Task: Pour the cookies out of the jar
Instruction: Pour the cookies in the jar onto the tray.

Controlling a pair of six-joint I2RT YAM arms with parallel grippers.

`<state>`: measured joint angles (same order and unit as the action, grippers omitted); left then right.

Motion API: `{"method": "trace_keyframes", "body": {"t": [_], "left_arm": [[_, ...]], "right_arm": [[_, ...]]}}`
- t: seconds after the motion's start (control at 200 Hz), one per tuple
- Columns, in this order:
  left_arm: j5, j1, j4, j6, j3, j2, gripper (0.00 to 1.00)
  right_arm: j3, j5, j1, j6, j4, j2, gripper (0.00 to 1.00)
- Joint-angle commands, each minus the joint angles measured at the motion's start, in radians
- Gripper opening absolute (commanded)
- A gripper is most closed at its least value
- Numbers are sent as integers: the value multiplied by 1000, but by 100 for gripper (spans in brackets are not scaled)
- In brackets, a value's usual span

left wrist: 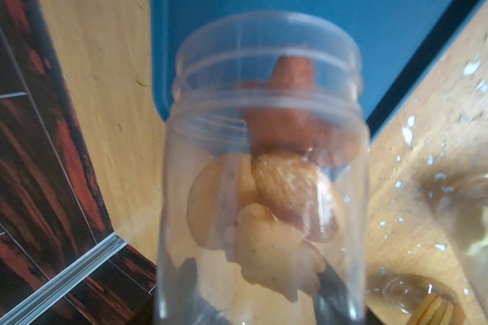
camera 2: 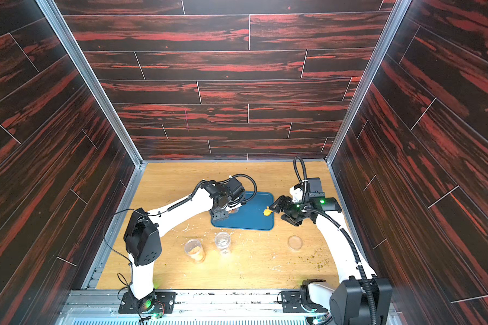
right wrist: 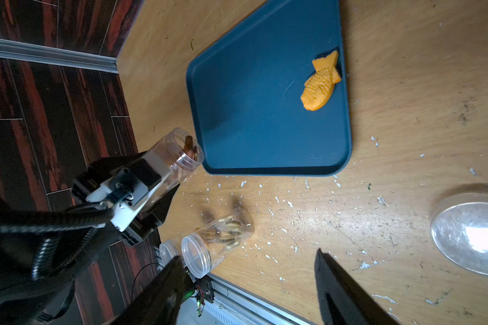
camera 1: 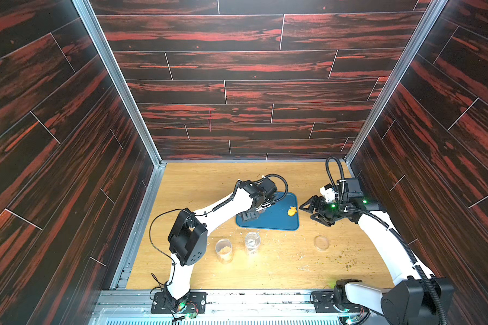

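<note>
Two spare jars, one part-filled [camera 1: 223, 250] and one clear [camera 1: 252, 242], stand on the desk [camera 1: 279, 267] nearest my left arm. Just beyond them my left hand [right wrist: 158, 180] is clamped round the body of the clear plastic jar [left wrist: 262, 168], which is tipped with its open mouth at the edge of the blue tray [right wrist: 251, 112]. Most of the cookies [left wrist: 265, 197] are bunched inside the jar, with a dark star-shaped cookie [left wrist: 293, 112] lodged at the neck. One orange fish-shaped cookie [right wrist: 320, 83] already lies against the tray's far rim. Further right, my right hand [right wrist: 248, 256] hangs above the desk with its jaws apart and nothing in them, and the lid [camera 1: 321, 242] lies on the desk beside it. I judge the pour to be barely under way. The next move calls for a steeper tilt, perhaps a shake to free the star cookie, with the mouth kept over the tray.
</note>
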<state>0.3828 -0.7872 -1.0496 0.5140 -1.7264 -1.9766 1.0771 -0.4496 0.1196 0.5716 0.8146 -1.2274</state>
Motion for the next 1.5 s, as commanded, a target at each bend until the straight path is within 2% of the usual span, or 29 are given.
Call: {"method": "trace_keyframes", "body": {"t": [0.0,0.075,0.135,0.195,0.286,0.371,0.411,0.466,0.546,0.646,0.706,0.802,0.932,1.087,1.232,1.353,1.493], "left_arm": [[-42,16,-27,-14,51,-14,5],[22,-9,-54,-5,-25,-9,5],[5,-16,-55,-14,-87,4,7],[-24,-8,-30,-16,-33,7,8],[6,-13,-37,1,33,-15,5],[45,-30,-49,3,-83,6,5],[23,-33,-39,2,-124,21,5],[-33,-26,13,14,-39,52,9],[6,-29,7,50,56,26,8],[2,-38,3,15,-38,25,7],[20,-38,1,37,-70,22,8],[-8,-33,-2,56,-39,26,9],[11,-46,-8,41,-53,33,9],[10,-46,-11,47,2,42,9],[47,-54,-35,50,-36,55,9],[53,-44,-10,51,46,61,9],[-16,-23,-16,-11,37,76,8]], "right_arm": [[0,-17,6,5,5,-1,76],[7,-14,5,0,9,0,76],[1,-14,5,1,6,-1,77],[-4,-25,6,5,-1,-6,76],[-2,-20,6,7,-4,0,76],[-3,-15,6,5,-2,5,76],[-11,-16,6,6,-5,3,76],[-20,-28,6,13,-15,0,76],[-22,-28,6,19,-24,3,76],[-19,-29,5,19,-27,3,76],[-20,-31,5,17,-29,-1,76],[-20,-34,6,17,-29,-1,76],[-17,-26,6,11,-23,3,77],[-25,-29,6,13,-23,7,76],[-24,-18,5,5,-15,16,76],[-34,-30,6,13,-20,11,76],[-21,-19,6,5,-10,19,76]]}}
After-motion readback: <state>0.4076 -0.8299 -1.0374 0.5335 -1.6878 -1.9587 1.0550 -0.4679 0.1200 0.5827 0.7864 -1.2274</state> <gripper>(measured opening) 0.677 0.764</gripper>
